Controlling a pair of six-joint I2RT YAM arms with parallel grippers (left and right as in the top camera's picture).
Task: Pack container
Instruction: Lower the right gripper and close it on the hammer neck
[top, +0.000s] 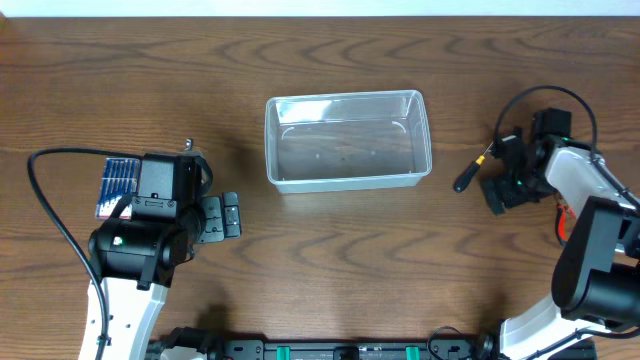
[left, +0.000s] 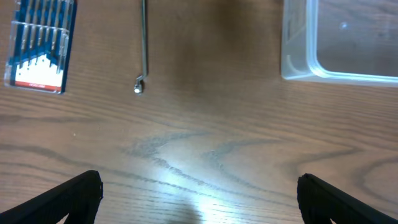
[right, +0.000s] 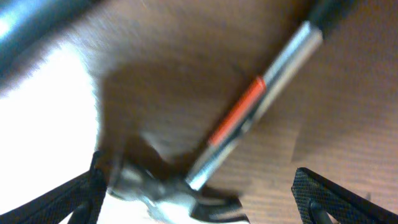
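Observation:
The clear plastic container (top: 347, 140) stands empty in the middle of the table; its corner shows in the left wrist view (left: 297, 62). My left gripper (top: 228, 216) is open and empty over bare wood (left: 199, 199), left of the container. My right gripper (top: 500, 168) is open at the right of the container. A hammer (top: 468, 178) with a silver shaft, orange band and black grip lies there. In the blurred right wrist view its head lies between the open jaws (right: 199, 186) and its shaft (right: 249, 106) runs up to the right.
A small blue flat pack of tools (top: 115, 182) lies beside the left arm and also shows in the left wrist view (left: 40, 43). A thin metal rod (left: 143, 43) lies between that pack and the container. Cables run along both arms.

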